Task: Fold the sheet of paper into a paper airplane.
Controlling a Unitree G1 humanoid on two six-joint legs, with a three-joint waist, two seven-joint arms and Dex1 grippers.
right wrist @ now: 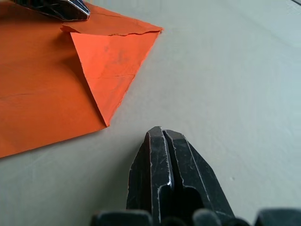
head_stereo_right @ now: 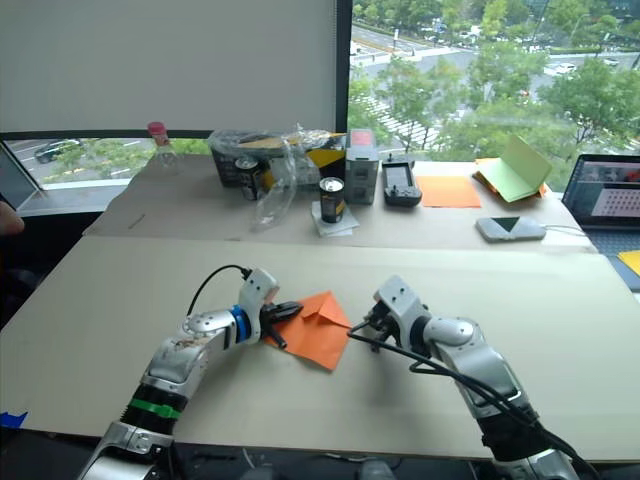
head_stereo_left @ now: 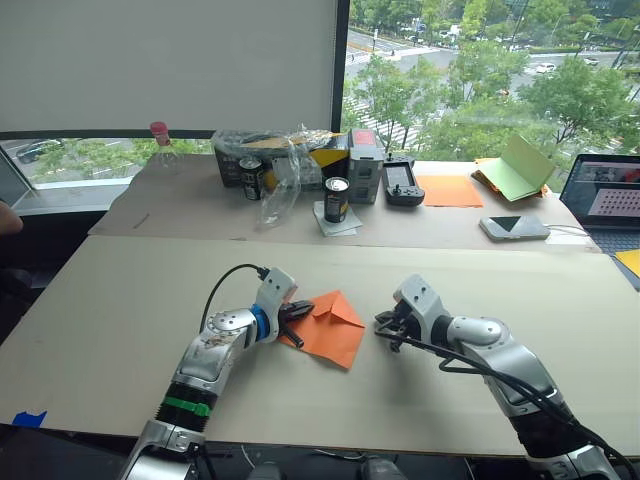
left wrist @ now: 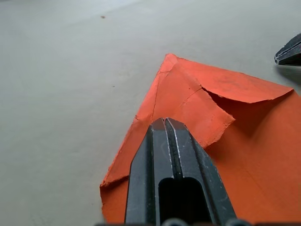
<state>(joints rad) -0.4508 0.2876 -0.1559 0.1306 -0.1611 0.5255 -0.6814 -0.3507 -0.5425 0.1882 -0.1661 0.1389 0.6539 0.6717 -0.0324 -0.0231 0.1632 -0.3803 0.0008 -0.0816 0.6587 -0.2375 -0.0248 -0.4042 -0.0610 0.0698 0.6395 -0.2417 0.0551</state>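
Table: a wide beige table carries everything; the near half is bare apart from the paper and the two arms.
Back row: far behind, well apart from the work, stand two dark cans, a crumpled clear bag, a paler orange sheet, a light green booklet, a phone and a laptop.
Sheet of paper: the bright orange sheet of paper lies flat near the front middle of the table, between the grippers, with two corner flaps turned in to a point on its far side.
Fold progress: judged from the shape, only the early nose folds are in; no wedge yet.
Handling: thin, light and limp; it would slide on the smooth top under a sideways push, and its frayed creases look easy to tear. The flaps sit slightly proud, which gives an edge to slip under.
Where to hold: best pinned flat on the body while the free edge beside the point is lifted.
Left gripper: the left gripper has its fingers pressed together, tips over the sheet's left corner; whether they touch it is hard to tell.
Right gripper: the right gripper is likewise closed on nothing, just beside the sheet's right edge.
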